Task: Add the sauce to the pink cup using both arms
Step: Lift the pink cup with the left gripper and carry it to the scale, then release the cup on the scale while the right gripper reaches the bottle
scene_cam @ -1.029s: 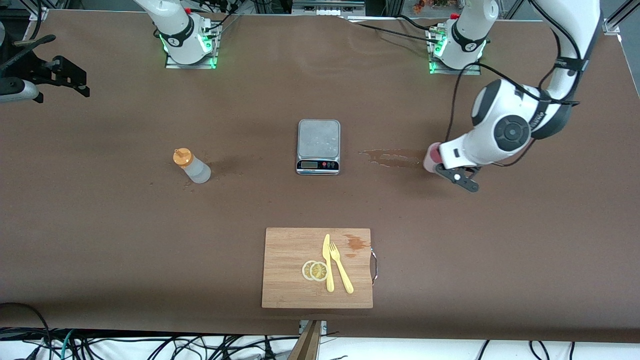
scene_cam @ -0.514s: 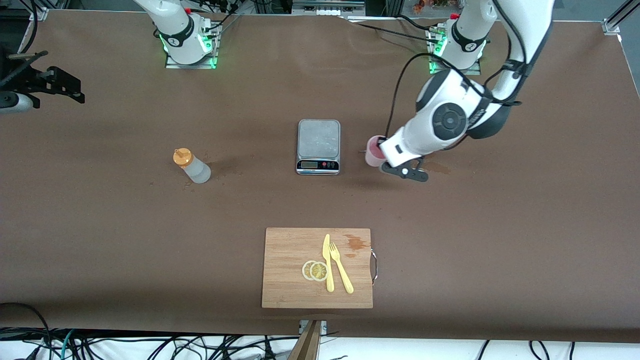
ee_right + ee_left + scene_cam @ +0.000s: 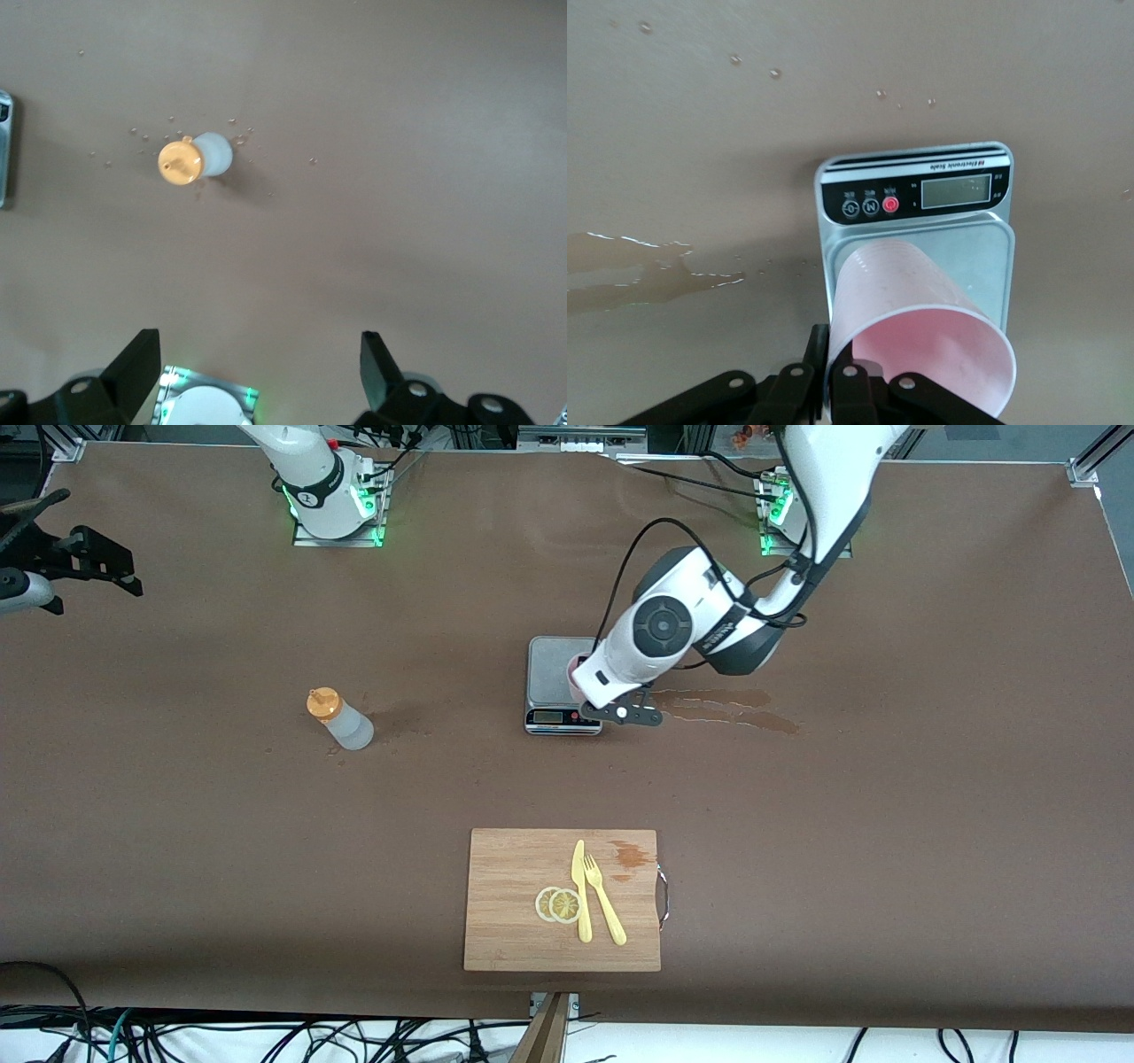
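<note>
1. Since a second ago the left arm has swung from its own end of the table in toward the middle, carrying the pink cup [image 3: 920,341] with it. The cup is now over the silver scale [image 3: 983,257], no longer beside the wet streak [image 3: 726,710].
2. Left gripper [image 3: 833,390]: jaws pinched tight on the cup wall near the rim, cup upright, mouth open toward the wrist camera. Whether the base is down on the scale plate yet I can't tell.
3. Right gripper [image 3: 257,354]: jaws spread wide, holding nothing, up in the air at the right arm's end of the table and looking down on the sauce bottle [image 3: 197,158]. That arm is waiting.
4. Sauce bottle stands upright on the table, orange cap on, well apart from the scale toward the right arm's end, about level with it in depth.
5. Step in hand, as I read it: seat the cup on the scale. Lower it straight, centre it on the plate clear of the display and buttons, and release only once the base sits flat. A thin tumbler held by one wall tips easily.
6. Then the right arm likely fetches the bottle.
7. Surface: brown mat with scattered droplets and that streak. A wooden cutting board [image 3: 514,868] with lemon slices, knife and fork lies nearer the front camera. Cables run along the table edges.
</note>
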### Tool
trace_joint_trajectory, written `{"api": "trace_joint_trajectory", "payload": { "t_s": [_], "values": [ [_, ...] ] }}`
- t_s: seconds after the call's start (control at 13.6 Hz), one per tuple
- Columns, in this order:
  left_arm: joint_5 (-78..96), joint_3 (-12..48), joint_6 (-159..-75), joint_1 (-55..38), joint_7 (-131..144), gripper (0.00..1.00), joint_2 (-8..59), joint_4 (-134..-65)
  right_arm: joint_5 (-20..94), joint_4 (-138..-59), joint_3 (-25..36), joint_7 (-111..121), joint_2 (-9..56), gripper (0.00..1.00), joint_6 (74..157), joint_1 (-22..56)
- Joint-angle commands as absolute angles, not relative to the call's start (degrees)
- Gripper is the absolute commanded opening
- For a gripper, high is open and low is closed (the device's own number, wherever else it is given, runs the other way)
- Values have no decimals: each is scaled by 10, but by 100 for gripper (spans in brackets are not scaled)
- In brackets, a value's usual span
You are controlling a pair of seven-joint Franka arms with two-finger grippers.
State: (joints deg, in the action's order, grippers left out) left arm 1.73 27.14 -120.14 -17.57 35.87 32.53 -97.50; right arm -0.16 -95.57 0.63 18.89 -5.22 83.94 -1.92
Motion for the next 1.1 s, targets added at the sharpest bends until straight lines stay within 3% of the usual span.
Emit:
{"api": "trace_joint_trajectory", "payload": {
  "t_s": [0.0, 0.29, 0.37, 0.44, 0.51, 0.59, 1.03],
  "values": [
    [-1, 265, -1194, -200, 381, 0, 333, -954, 23, -952, 4, 224, -61, 100, 823, -21],
    [-22, 263, -1194, -228, 387, 0, 351, -956, 36, -964, 3, 229, -64, 100, 822, -19],
    [-36, 263, -1195, -231, 401, 11, 359, -955, 37, -970, 3, 229, -62, 100, 825, -19],
    [-51, 264, -1195, -238, 405, 39, 363, -954, 40, -982, 3, 232, -62, 100, 835, -19],
    [-61, 265, -1195, -237, 405, 94, 363, -952, 40, -997, 3, 232, -63, 100, 846, -19],
    [-59, 265, -1193, -233, 397, 100, 357, -944, 40, -1009, 3, 237, -64, 100, 853, -19],
    [-37, 268, -1099, -216, 397, 100, 291, -916, 49, -1048, 2, 268, -59, 100, 906, -19]
  ]
}}
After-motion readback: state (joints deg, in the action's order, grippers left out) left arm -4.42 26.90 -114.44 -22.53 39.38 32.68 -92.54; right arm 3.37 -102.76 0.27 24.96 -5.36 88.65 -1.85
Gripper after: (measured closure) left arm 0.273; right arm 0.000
